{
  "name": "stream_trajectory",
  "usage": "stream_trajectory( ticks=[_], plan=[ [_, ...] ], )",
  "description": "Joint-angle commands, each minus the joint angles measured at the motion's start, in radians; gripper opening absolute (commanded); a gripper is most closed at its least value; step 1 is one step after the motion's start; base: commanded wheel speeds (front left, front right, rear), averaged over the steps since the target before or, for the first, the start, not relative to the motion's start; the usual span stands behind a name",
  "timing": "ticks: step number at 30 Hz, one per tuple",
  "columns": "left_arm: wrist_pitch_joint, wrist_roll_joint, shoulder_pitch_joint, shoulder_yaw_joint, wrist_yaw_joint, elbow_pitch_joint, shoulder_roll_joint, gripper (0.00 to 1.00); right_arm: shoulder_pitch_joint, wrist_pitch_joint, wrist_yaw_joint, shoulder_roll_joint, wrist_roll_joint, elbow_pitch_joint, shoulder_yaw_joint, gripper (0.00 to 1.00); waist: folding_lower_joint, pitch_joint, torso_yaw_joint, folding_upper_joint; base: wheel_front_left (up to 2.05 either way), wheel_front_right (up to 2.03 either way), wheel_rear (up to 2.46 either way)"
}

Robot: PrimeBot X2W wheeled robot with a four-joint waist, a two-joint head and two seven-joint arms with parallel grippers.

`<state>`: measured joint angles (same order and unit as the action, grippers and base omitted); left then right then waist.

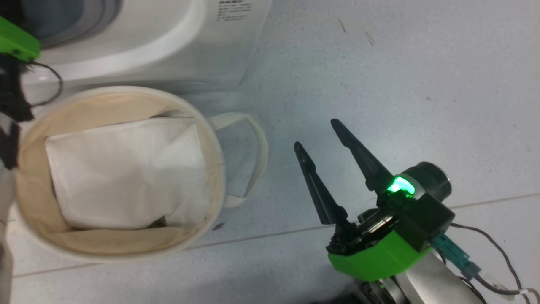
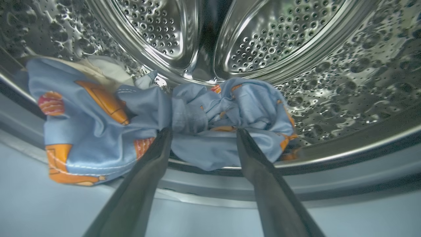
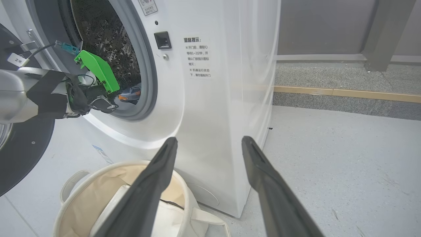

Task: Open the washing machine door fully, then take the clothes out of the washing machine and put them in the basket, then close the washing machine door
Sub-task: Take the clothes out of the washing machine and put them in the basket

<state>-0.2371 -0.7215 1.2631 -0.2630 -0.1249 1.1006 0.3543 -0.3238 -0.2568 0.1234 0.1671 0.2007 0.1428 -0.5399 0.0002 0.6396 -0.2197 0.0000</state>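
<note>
**Desk:** Where are the clothes [image 2: 98, 131]?

**Photographer:** In the washer [image 3: 210, 98], heaped on the front lip of the drum [image 2: 296, 39]. The blue, orange-printed bundle lies with its long axis across the opening, left to right in the left wrist view. Its left end spills over the lip onto the grey gasket [image 2: 49, 210] and points outward. Its right end sits inside the steel.

**Desk:** And the left gripper [image 2: 203, 130]?

**Photographer:** It is reaching into the drum mouth with its fingers spread wide. The tips are at the middle of the bundle, with a fold of cloth between them. Nothing is clamped.

**Desk:** The door [image 3: 23, 154]?

**Photographer:** Swung open. Its black rim shows at the left edge of the right wrist view, beside the left arm.

**Desk:** The right gripper [image 1: 317, 134]?

**Photographer:** Also wide open, and empty. It hangs above the floor [image 1: 400, 84], just right of the basket [image 1: 29, 177], with its fingers aimed toward the washer's front corner.

**Desk:** How does the basket stand?

**Photographer:** Upright at the foot of the washer, mouth up. One loop handle [image 1: 261, 147] sticks out toward the right gripper. A plain white sheet [image 1: 122, 173] lies inside it against the beige lining. None of the blue clothes are in it.
</note>
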Motion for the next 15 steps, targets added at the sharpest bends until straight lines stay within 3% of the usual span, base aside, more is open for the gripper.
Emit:
stream_trajectory(
  ticks=[1, 12, 13, 15],
  plan=[
    [0.006, -0.005, 0.039, 0.009, -0.006, -0.015, 0.063, 1.00, 0.016, -0.005, 0.007, -0.007, -0.006, 0.038, -0.011, 1.00, -0.0002, 0.015, -0.012, 0.0000, 0.00, 0.00, 0.00],
    [0.092, -0.001, 0.198, -0.047, -0.006, 0.119, 0.084, 0.97, 0.028, -0.005, 0.007, -0.027, -0.023, 0.062, 0.024, 1.00, -0.0002, 0.073, -0.038, 0.0000, 0.00, 0.00, 0.00],
    [0.093, -0.001, 0.205, -0.050, -0.006, 0.127, 0.083, 0.00, 0.026, -0.005, 0.007, -0.029, -0.023, 0.062, 0.025, 1.00, -0.0002, 0.074, -0.039, 0.0000, 0.00, 0.00, 0.00],
    [0.088, -0.004, 0.214, -0.054, -0.006, 0.135, 0.077, 0.00, 0.026, -0.005, 0.007, -0.033, -0.024, 0.061, 0.026, 1.00, -0.0002, 0.073, -0.040, 0.0000, 0.00, 0.00, 0.00]
  ],
)
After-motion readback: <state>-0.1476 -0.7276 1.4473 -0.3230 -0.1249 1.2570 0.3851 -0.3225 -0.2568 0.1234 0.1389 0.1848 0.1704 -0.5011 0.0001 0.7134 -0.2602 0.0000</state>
